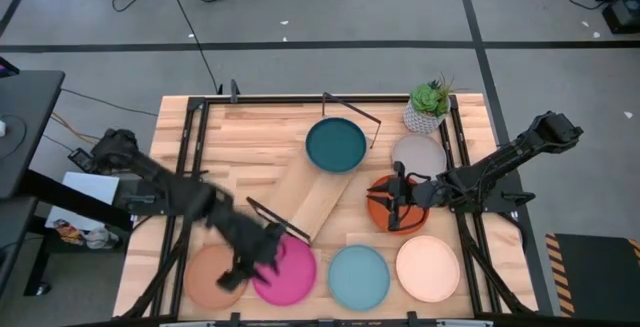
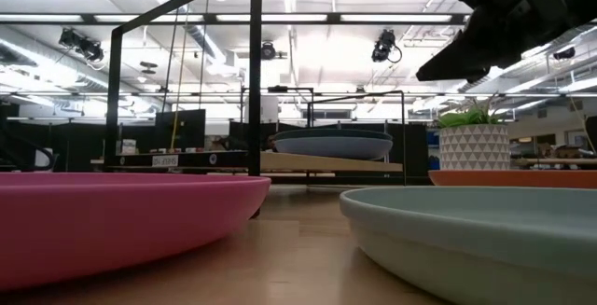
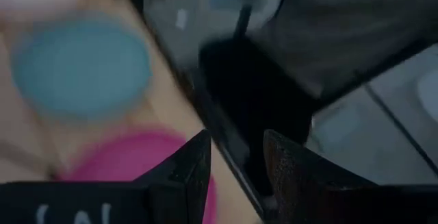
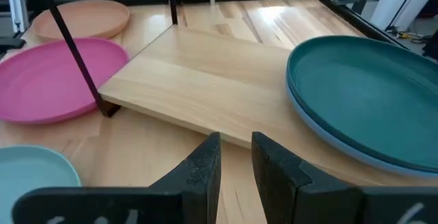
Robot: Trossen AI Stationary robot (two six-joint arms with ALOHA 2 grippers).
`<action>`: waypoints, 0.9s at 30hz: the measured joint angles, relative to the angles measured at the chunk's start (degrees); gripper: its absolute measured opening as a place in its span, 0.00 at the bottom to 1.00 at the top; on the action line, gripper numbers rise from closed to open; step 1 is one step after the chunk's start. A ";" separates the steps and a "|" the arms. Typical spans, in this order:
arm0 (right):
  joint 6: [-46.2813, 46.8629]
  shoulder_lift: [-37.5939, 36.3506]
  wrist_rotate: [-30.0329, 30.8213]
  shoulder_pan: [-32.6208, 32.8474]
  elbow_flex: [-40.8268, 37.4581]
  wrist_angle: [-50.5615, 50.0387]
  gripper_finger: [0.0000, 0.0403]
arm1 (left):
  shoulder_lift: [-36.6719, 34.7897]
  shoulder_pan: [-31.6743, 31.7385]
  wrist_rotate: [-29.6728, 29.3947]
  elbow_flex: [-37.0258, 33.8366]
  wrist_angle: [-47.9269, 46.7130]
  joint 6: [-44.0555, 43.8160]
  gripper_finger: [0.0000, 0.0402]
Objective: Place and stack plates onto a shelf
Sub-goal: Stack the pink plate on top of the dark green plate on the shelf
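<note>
The smooth light-wood shelf (image 1: 318,199) lies diagonally mid-table, its thin black wire frames at each end. A glossy dark teal plate (image 1: 336,145) rests on its far end, stacked on a blue one. The left gripper (image 1: 243,267) hovers over the round pink plate (image 1: 287,271), fingers narrowly parted and empty. The right gripper (image 1: 392,203) hangs above the orange plate (image 1: 382,217), fingers nearly together, holding nothing.

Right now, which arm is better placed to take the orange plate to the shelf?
Right. The right gripper hangs directly over the orange plate, beside the shelf. The left gripper sits across the table at the pink plate, with nothing in it.
</note>
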 joint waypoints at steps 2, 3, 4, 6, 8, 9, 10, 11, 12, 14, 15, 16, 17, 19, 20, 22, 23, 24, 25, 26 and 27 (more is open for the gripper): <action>-0.03 0.00 0.11 0.02 -0.02 0.63 0.22 | 1.05 -4.92 -5.42 -0.01 -1.97 -8.43 0.35; -0.40 0.00 0.14 0.02 -0.03 0.90 0.22 | 1.55 -7.21 -8.43 0.09 -2.63 -12.81 0.35; -0.95 0.00 0.25 0.02 -0.04 1.37 0.22 | 2.00 -9.66 -11.56 0.11 -3.88 -17.27 0.35; -1.49 0.00 0.34 0.02 -0.04 1.96 0.22 | 3.03 -14.16 -17.64 0.04 -6.88 -26.59 0.35; -2.14 0.00 0.73 0.00 -0.04 2.49 0.22 | 4.13 -17.88 -22.51 0.09 -8.83 -36.10 0.35; -2.65 0.00 0.91 0.00 -0.04 2.93 0.22 | 4.72 -19.60 -24.49 0.09 -10.62 -40.82 0.35; -2.96 0.00 0.98 0.00 -0.04 3.22 0.22 | 5.43 -21.21 -26.34 0.09 -12.18 -45.73 0.35; -3.26 0.00 1.00 0.00 -0.04 3.47 0.22 | 6.23 -22.65 -27.78 0.09 -13.33 -50.48 0.35; -3.73 0.00 0.98 -0.02 -0.04 3.88 0.22 | 7.20 -23.80 -28.59 0.09 -14.59 -54.90 0.35; -4.55 0.00 1.00 -0.04 -0.04 4.62 0.22 | 9.30 -25.44 -28.82 0.09 -17.08 -62.20 0.35; -4.90 0.00 1.00 -0.08 -0.04 4.77 0.22 | 10.43 -26.11 -28.51 0.09 -17.78 -64.60 0.35; -5.27 0.00 0.99 -0.13 -0.04 4.85 0.22 | 11.51 -26.62 -27.64 0.09 -18.25 -66.07 0.35; -5.48 0.00 1.00 -0.15 -0.04 4.95 0.22 | 12.53 -27.03 -26.61 0.09 -18.48 -66.66 0.35; -5.84 0.00 1.00 -0.17 -0.04 4.99 0.22 | 14.61 -27.63 -25.47 0.09 -18.17 -66.94 0.35; -5.93 0.00 0.98 -0.20 -0.04 5.02 0.22 | 15.56 -27.84 -25.51 0.06 -17.89 -66.39 0.35; -6.03 0.00 1.00 -0.22 -0.04 5.06 0.22 | 17.17 -27.99 -26.85 0.06 -16.53 -63.34 0.35; -6.08 0.00 1.00 -0.24 -0.04 5.11 0.22 | 17.94 -27.97 -28.37 0.06 -15.88 -61.44 0.35; -6.23 0.00 1.00 -0.24 -0.04 5.16 0.22 | 18.76 -27.94 -30.18 0.06 -14.77 -59.01 0.35; -6.25 0.00 1.00 -0.26 -0.04 5.17 0.22 | 19.63 -27.92 -31.78 0.06 -13.42 -55.86 0.35; -6.25 0.00 1.05 -0.28 -0.06 5.17 0.22 | 20.60 -27.79 -33.11 0.06 -12.24 -52.53 0.35; -6.25 0.00 1.21 -0.28 -0.07 5.17 0.22 | 21.38 -27.62 -34.39 0.06 -11.45 -48.81 0.35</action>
